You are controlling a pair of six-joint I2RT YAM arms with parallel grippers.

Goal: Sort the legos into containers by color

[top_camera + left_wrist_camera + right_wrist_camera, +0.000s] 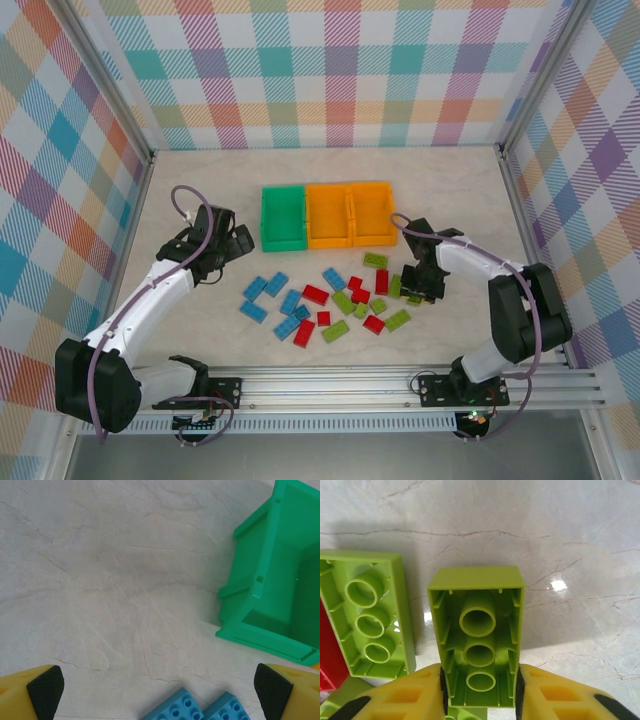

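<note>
Blue (265, 290), red (315, 294) and lime green (343, 302) legos lie scattered on the table in front of the containers. The containers stand in a row: a green bin (283, 218) and two orange bins (328, 215) (373, 212). My right gripper (420, 285) (480, 690) is shut on a lime green lego (477, 630), its hollow underside facing the wrist camera, just above the table. Another lime lego (367, 617) lies just left of it. My left gripper (225, 245) (160, 690) stands wide open over bare table, left of the green bin (260, 580), with two blue legos (180, 707) at its near side.
Checkered walls close the table on three sides. A red lego (330, 655) lies at the left edge of the right wrist view. Bare tabletop (200, 180) stretches behind and to the left of the bins.
</note>
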